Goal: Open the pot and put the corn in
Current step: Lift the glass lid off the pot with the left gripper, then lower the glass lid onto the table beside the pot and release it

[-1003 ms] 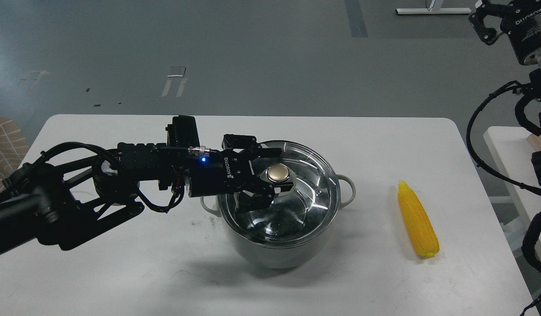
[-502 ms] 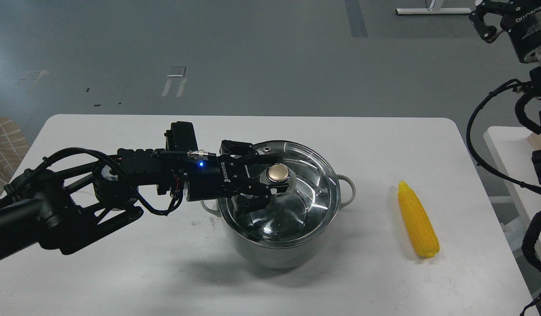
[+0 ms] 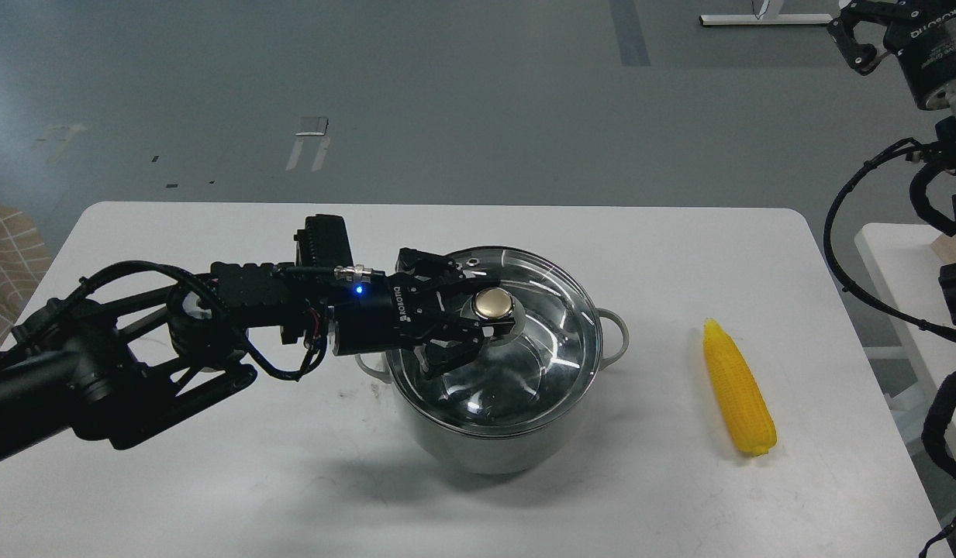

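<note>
The silver pot (image 3: 485, 442) stands in the middle of the white table (image 3: 214, 480). Its glass lid (image 3: 540, 349) sits on it, with the brass knob (image 3: 493, 304) on top. My left gripper (image 3: 480, 314) reaches in from the left, and its two fingers (image 3: 454, 353) are closed around the base of the knob. The yellow corn (image 3: 737, 391) lies on the table to the right of the pot, its pointed end facing away from me. My right gripper (image 3: 856, 43) hangs high at the top right, far from the table. Its fingers cannot be told apart.
A second white table (image 3: 904, 271) stands at the right behind my right arm's cables (image 3: 842, 248). A beige checked cushion (image 3: 8, 263) is at the left edge. Grey floor lies beyond the table.
My left gripper's fingers have closed in from either side of the knob onto it. The pot, lid and corn have stayed in place. My right gripper has stayed still.
</note>
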`<action>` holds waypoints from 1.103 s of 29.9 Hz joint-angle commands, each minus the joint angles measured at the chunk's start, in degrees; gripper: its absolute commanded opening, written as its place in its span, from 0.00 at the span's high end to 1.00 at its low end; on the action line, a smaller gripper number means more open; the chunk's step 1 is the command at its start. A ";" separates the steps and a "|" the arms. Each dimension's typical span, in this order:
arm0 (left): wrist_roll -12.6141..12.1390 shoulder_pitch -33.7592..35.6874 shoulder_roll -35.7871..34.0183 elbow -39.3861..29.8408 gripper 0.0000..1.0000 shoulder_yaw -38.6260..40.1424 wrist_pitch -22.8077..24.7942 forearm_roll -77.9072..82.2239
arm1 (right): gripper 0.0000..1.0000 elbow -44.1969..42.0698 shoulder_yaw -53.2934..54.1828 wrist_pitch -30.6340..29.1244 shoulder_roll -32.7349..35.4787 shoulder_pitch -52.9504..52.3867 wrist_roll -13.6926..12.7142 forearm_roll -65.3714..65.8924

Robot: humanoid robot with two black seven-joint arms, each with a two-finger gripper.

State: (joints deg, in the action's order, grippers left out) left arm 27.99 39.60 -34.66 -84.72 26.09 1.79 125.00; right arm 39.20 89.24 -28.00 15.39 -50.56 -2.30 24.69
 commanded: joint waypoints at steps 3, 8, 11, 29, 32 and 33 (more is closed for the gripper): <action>0.01 0.74 -0.23 -0.80 0.70 0.71 -0.03 0.00 | 0.00 0.00 -0.03 0.00 0.08 0.02 0.02 0.01; 0.01 2.76 -1.46 -0.98 0.72 2.11 0.05 0.00 | 0.00 0.00 -0.03 0.00 0.08 0.02 0.02 0.01; 0.01 3.91 -3.83 -1.94 0.72 3.61 0.32 -3.70 | 0.00 0.00 -0.03 0.00 0.25 0.11 0.02 0.01; 0.01 -7.14 -31.96 10.32 0.73 5.20 -4.68 -20.06 | 0.00 1.23 0.06 0.00 1.31 0.73 0.02 0.01; 0.01 -13.12 -31.61 18.95 0.73 4.84 -8.37 -20.24 | 0.00 1.40 0.06 0.00 1.48 0.73 0.02 -0.08; 0.01 -13.93 -31.17 19.93 0.73 4.93 -8.99 -20.33 | 0.00 1.40 0.06 0.00 1.57 0.81 0.02 -0.08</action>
State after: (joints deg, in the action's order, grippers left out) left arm 27.98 29.67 -66.55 -70.45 31.07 -4.56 104.88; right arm 40.48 89.32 -28.00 16.81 -49.83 -2.27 24.64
